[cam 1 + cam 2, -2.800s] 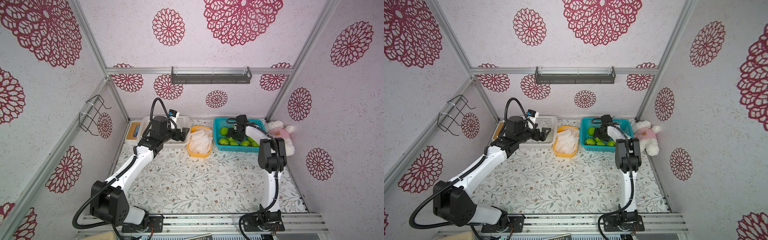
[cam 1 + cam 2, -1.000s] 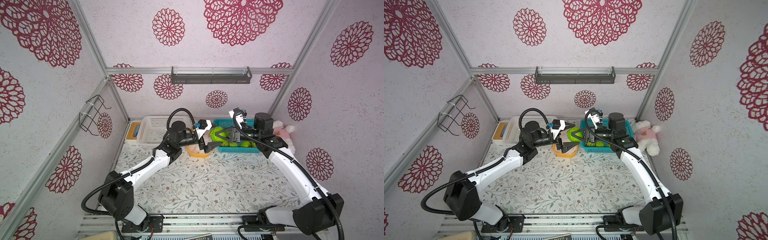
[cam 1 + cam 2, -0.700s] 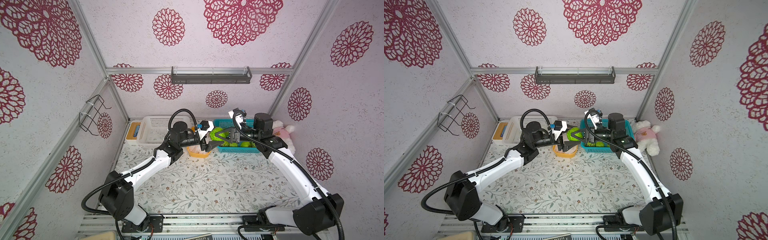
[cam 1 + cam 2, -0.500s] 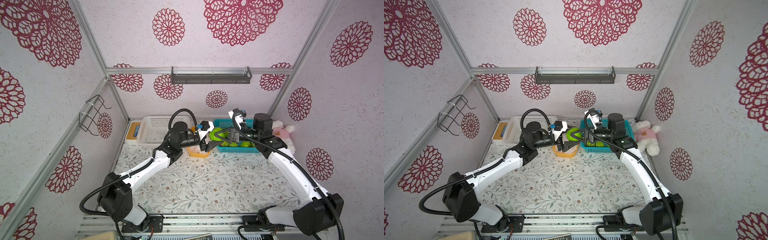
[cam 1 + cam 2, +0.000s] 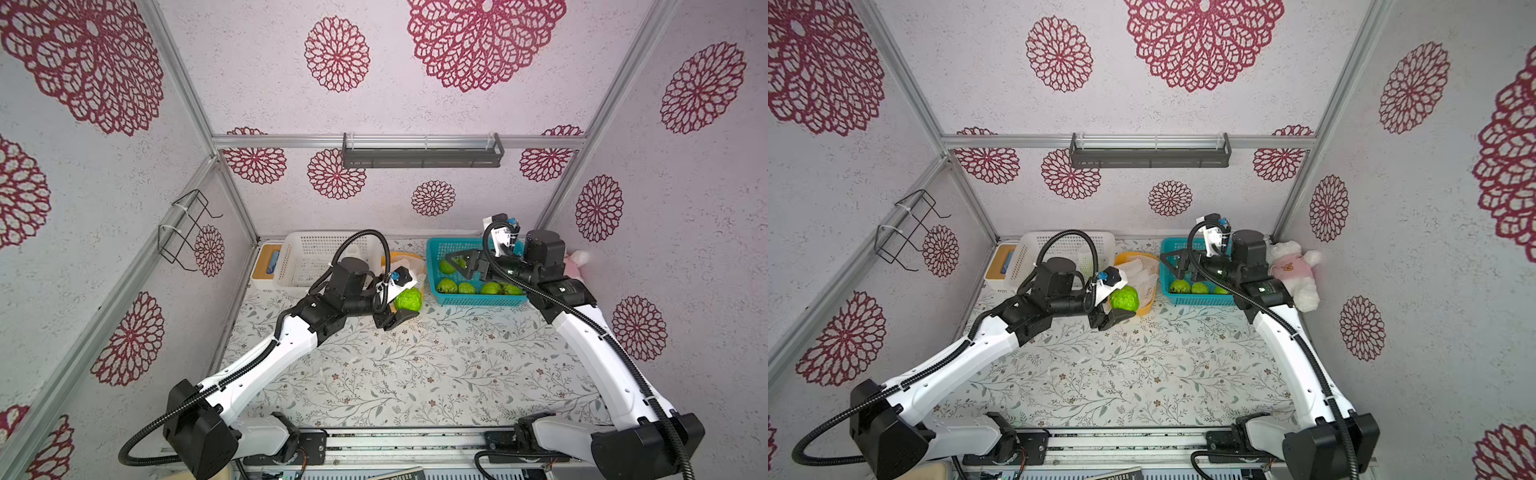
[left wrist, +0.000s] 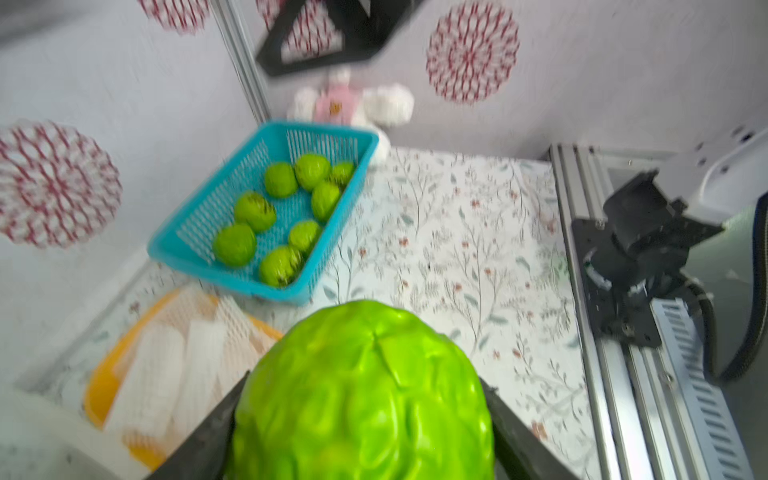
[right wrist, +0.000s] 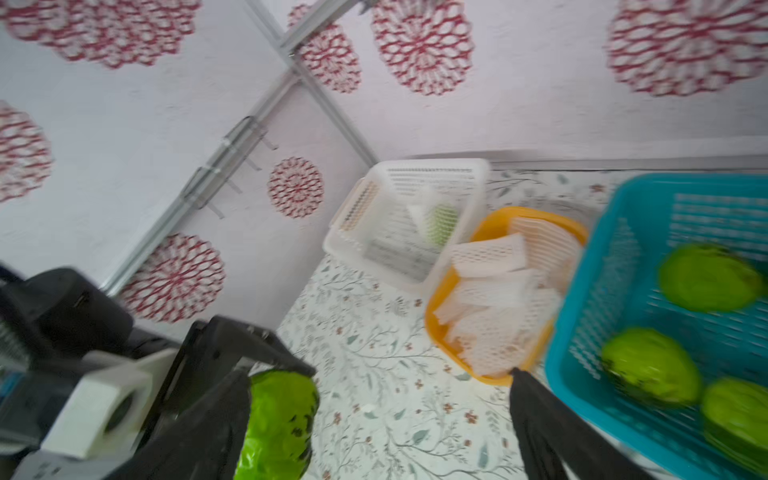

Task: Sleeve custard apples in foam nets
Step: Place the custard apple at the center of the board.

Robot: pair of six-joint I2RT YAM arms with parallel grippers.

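Custard apples [image 6: 254,210], bright green and bumpy, are the fruit we see on a floral-patterned bench [image 5: 415,374]. At the bench's back left corner stands a white perforated basket [image 5: 307,249]. In the blurred right wrist view we make out one fruit in it showing green through white mesh [image 7: 438,224]. Near the back right corner sits a teal basket [image 5: 478,300] with several loose custard apples inside. Between the two baskets, along the back edge, is an orange tray [image 5: 1144,308] piled with white foam nets [image 7: 490,291]. A white and pink plush toy [image 5: 1291,270] leans in the back right corner, just beside the teal basket.

We see the right gripper [image 5: 459,264] above the teal basket, its jaws wide apart with nothing between them. The left gripper [image 6: 365,440] is clamped on a single custard apple [image 5: 408,300], one finger on each side. It holds the fruit off the bench, just in front of the orange tray.
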